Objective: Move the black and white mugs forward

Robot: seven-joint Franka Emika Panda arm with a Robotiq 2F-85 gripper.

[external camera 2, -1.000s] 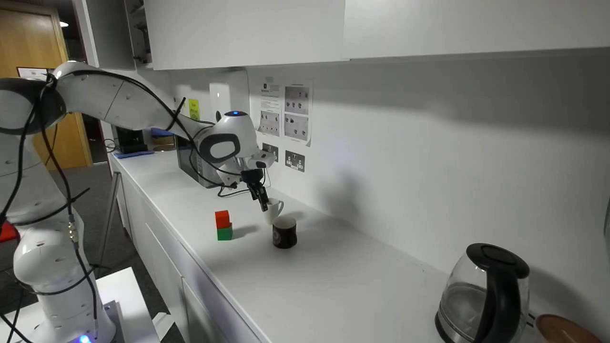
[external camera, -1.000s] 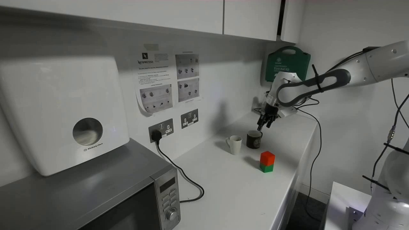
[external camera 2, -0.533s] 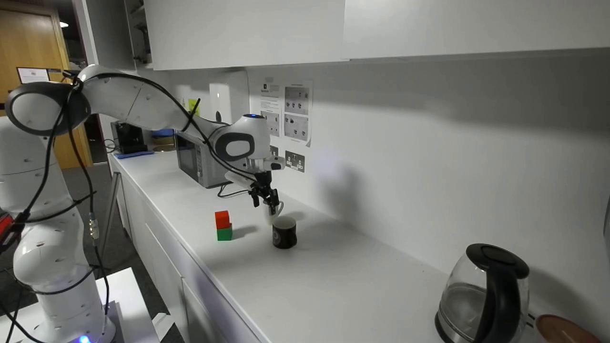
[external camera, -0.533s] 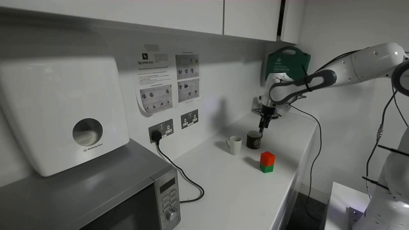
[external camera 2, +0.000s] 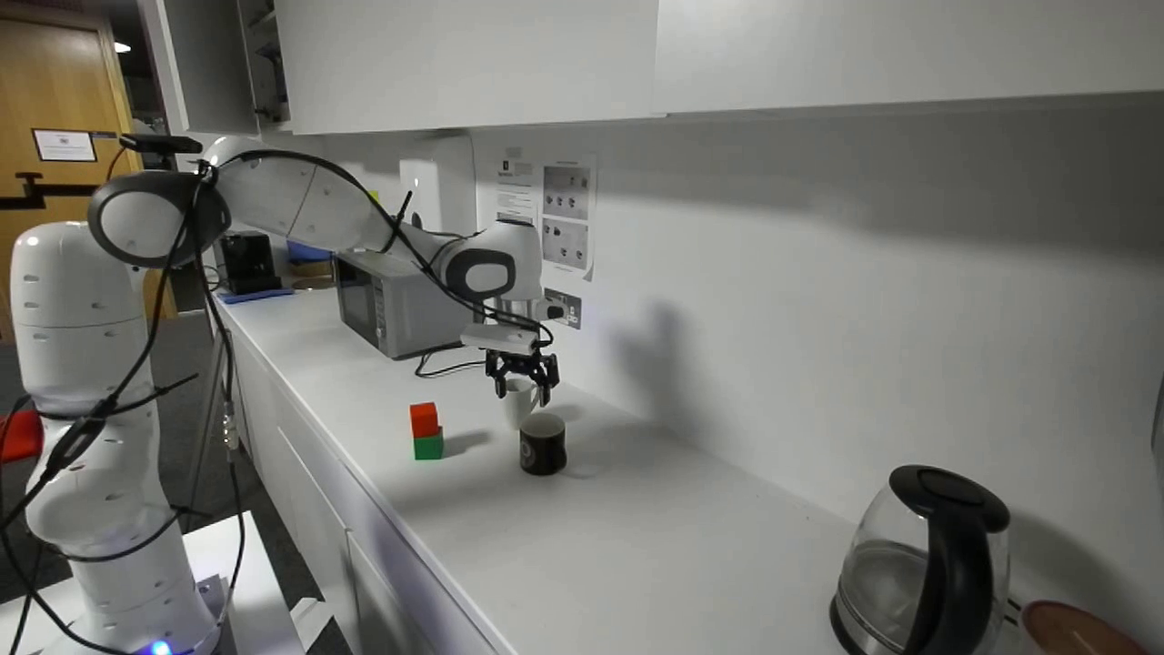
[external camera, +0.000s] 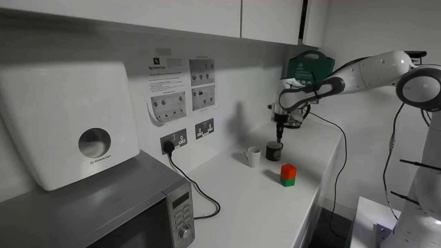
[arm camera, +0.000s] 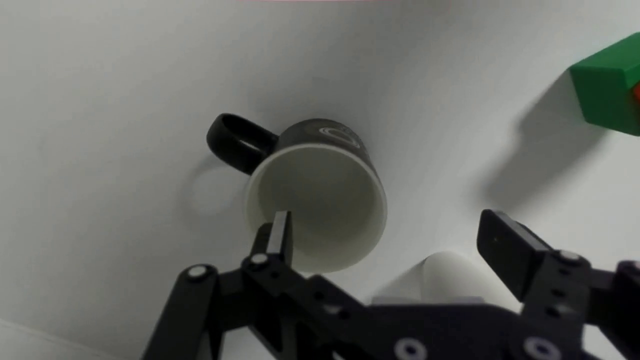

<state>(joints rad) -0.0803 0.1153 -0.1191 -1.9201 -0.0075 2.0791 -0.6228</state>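
The black mug stands upright on the counter in both exterior views [external camera: 273, 153] [external camera 2: 543, 455]. In the wrist view its pale inside [arm camera: 325, 190] faces me, with the handle at upper left. The white mug stands beside it in both exterior views [external camera: 254, 157] [external camera 2: 518, 414]. In the wrist view the white mug [arm camera: 450, 280] shows partly, its lower part hidden by my gripper. My gripper is open and empty [arm camera: 386, 220], above the mugs, pointing down, also in both exterior views [external camera: 279, 141] [external camera 2: 524, 396]. One finger overlaps the black mug's opening in the wrist view; touching cannot be told.
A red cube [external camera: 288, 171] on a green cube [external camera: 287, 182] stands near the mugs on the white counter [external camera: 241, 213]. A microwave [external camera 2: 409, 305] and a glass kettle [external camera 2: 918, 564] stand at opposite ends. A wall is behind; cabinets [external camera 2: 818, 55] hang overhead.
The arm has swung across toward the wall and the gripper has turned about its axis, now pointing more straight down. The mugs and cubes have not moved.
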